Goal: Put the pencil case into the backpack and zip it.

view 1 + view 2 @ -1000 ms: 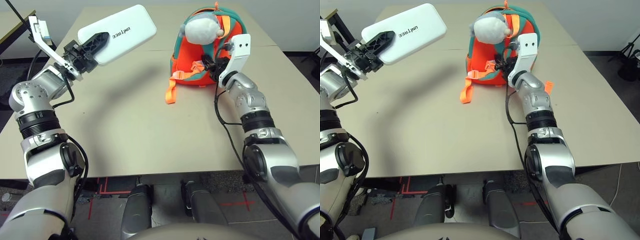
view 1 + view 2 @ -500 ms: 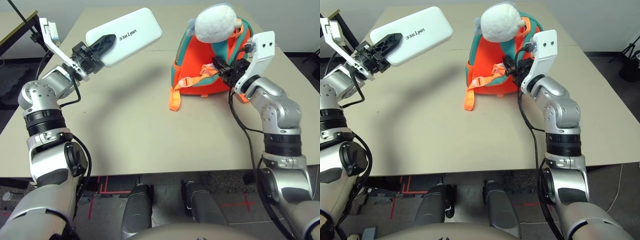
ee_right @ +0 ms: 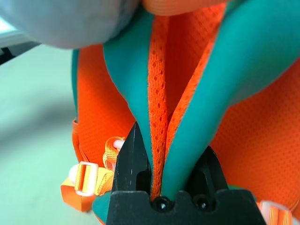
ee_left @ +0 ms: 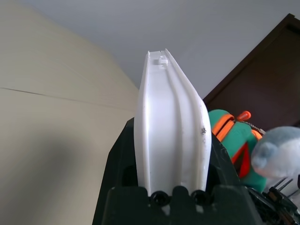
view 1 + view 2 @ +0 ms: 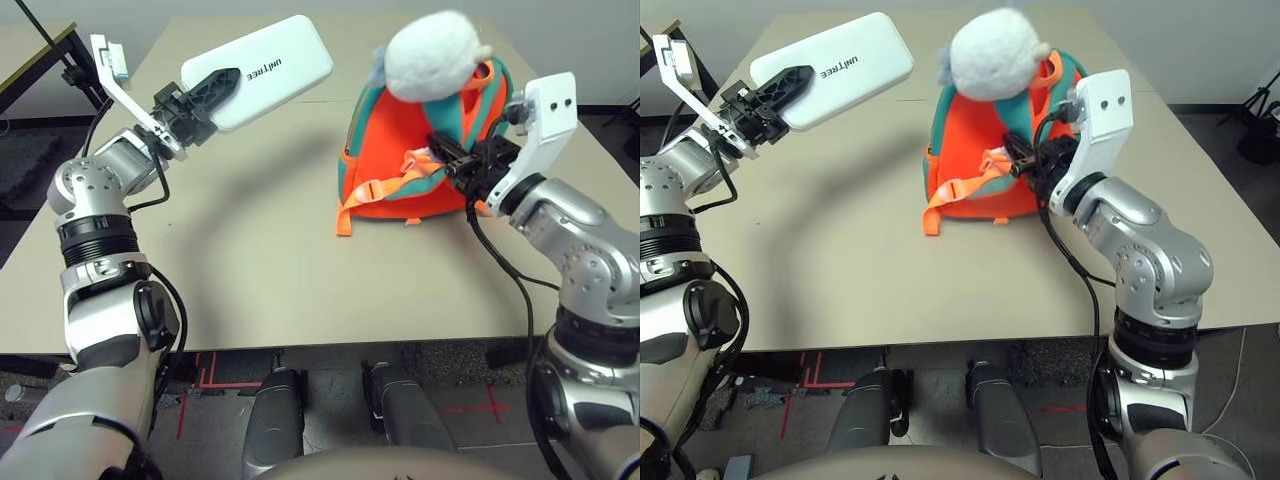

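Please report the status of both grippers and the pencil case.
Left gripper: shut on pencil case, held above table. Right gripper: shut on backpack's straps. Plush toy hangs over backpack's upper part.

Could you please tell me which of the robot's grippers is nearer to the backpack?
The right gripper: its fingers are closed on the teal and orange shoulder straps of the backpack. The left gripper is away to the backpack's left, holding the pencil case.

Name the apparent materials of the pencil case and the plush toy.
Pencil case: probably hard plastic with a smooth satin finish, judging by its crisp edges, soft sheen and printed lettering; coated metal is possible.

Plush toy: likely soft synthetic plush, matte and fuzzy, shown by its blurry, napped outline.
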